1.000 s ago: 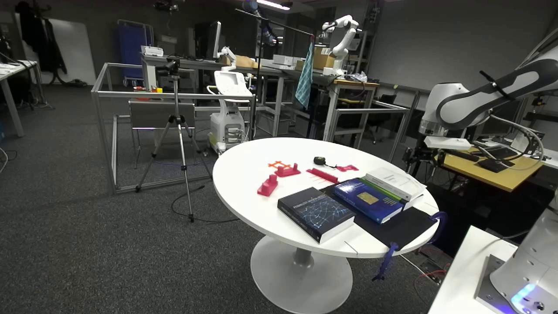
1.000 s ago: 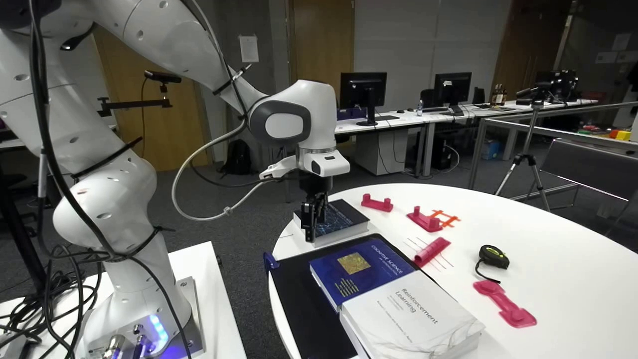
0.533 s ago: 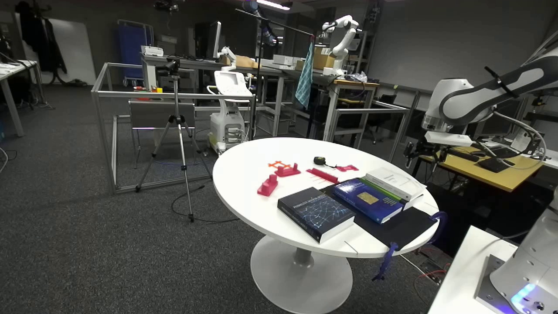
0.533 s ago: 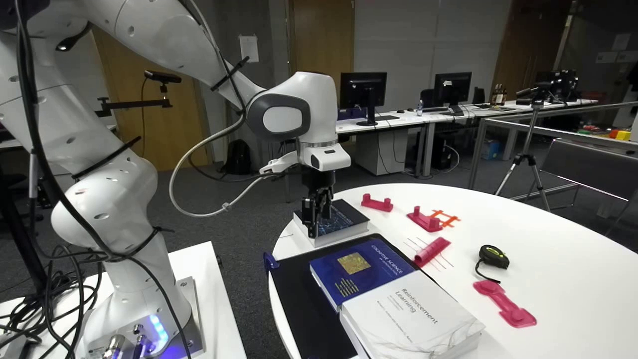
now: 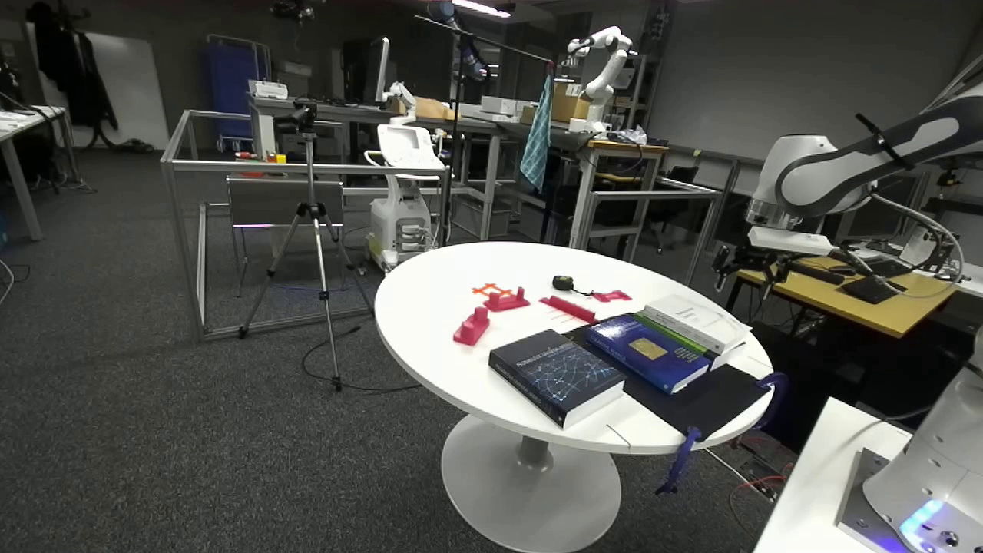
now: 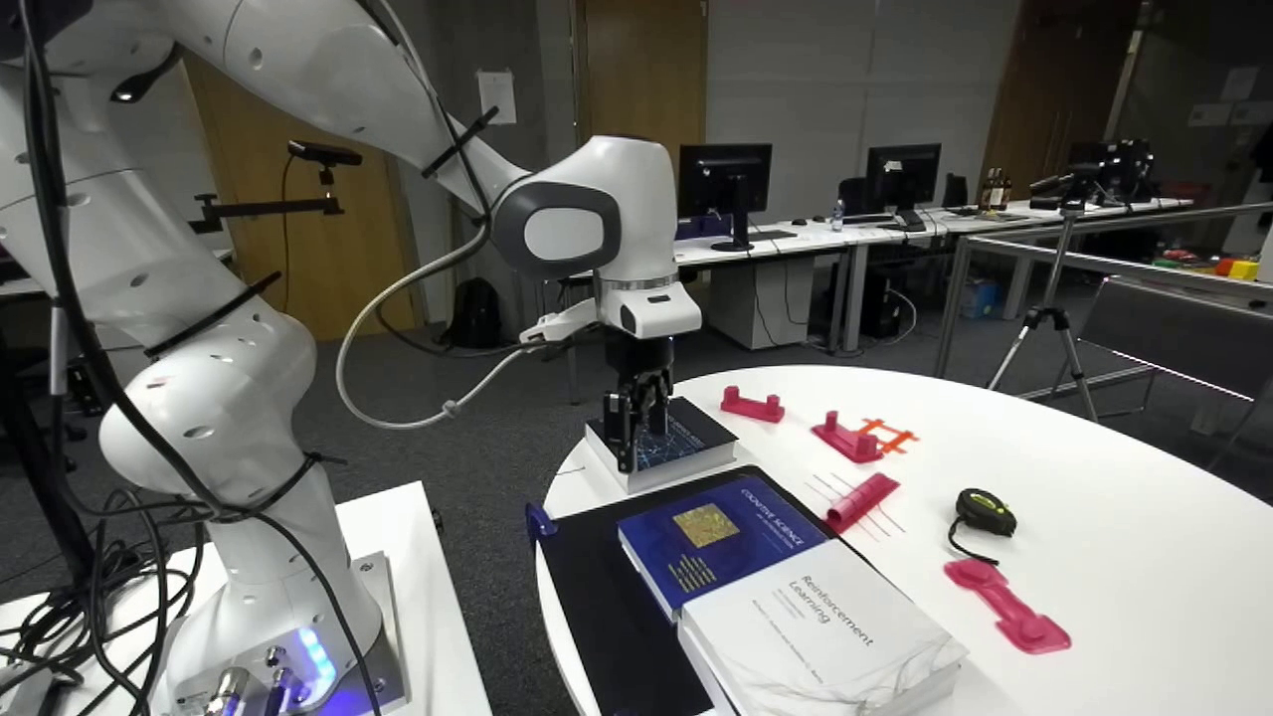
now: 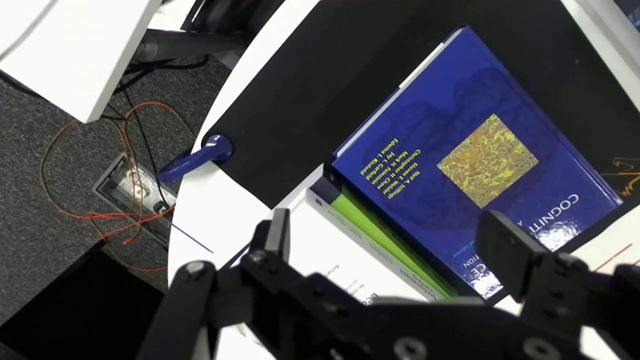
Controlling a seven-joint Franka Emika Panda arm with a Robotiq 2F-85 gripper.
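My gripper (image 7: 386, 220) hangs open above the table's edge, nothing held between its spread fingers. Below it in the wrist view lie a blue book (image 7: 435, 125) with a gold square and a white-covered book (image 7: 320, 245). The white one rests on a green-spined book (image 7: 382, 242); its lower part is hidden behind the gripper. These books lie on or beside a black folder (image 6: 607, 607). A thick dark book with a network pattern (image 5: 557, 376) sits apart from them; the gripper (image 6: 641, 447) overlaps it in an exterior view without visible contact.
On the round white table (image 5: 430, 284) are several pink plastic parts (image 5: 472, 326), an orange lattice (image 6: 888, 436) and a black tape measure (image 6: 985, 512). Blue ties (image 5: 680, 461) hang over the table edge. The robot's white base table (image 5: 822, 476) stands close by.
The arm has lifted the gripper a little and shifted it slightly sideways, with the wrist tilting a bit. Books and table items have stayed where they were.
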